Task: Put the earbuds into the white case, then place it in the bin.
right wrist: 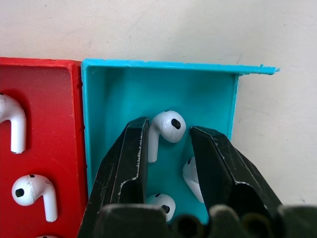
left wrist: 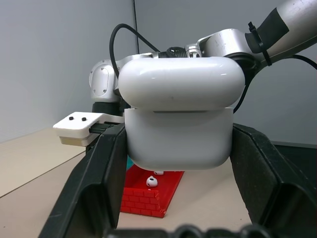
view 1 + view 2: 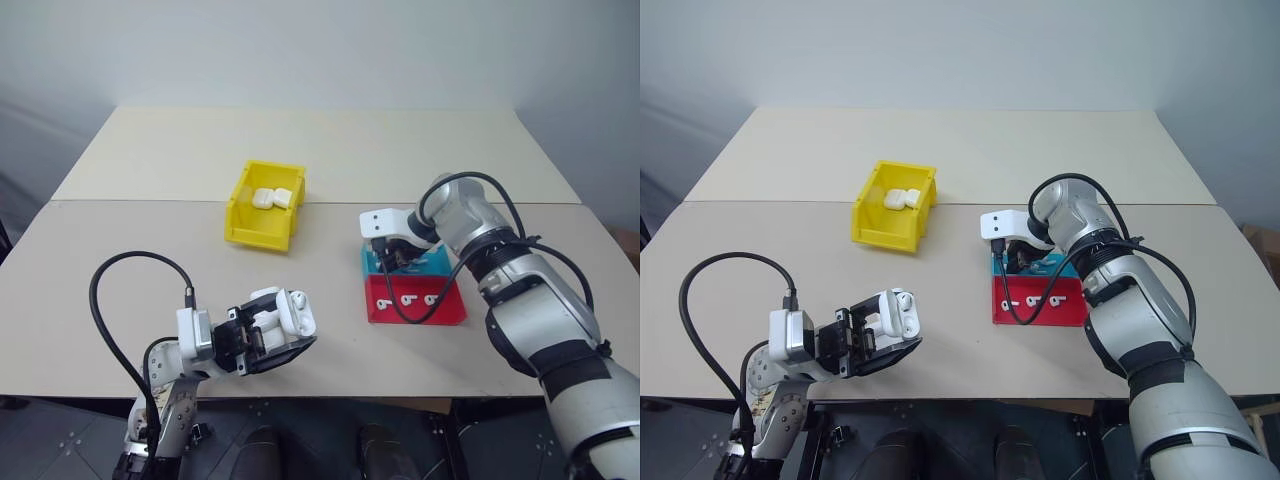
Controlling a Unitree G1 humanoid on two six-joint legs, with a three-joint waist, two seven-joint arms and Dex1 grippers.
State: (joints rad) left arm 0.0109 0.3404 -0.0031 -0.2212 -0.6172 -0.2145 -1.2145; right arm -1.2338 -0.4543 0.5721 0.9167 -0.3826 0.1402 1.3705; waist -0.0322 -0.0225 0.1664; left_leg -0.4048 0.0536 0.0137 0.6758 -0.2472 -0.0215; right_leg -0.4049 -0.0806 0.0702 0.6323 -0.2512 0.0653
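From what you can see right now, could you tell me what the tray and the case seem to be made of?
The tray looks like matte plastic, perhaps 3D-printed: fine ridged lines on its red and blue floors, thin slightly rough walls. The case looks like hard glossy white plastic: smooth rounded corners with soft reflections.

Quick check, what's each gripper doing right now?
Left gripper: shut on the white case, lid open.
Right gripper: open, fingers either side of an earbud in the blue tray section, not yet gripped.

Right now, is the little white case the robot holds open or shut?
Open. The white case in the left gripper has its lid flipped up, with an earbud showing inside.
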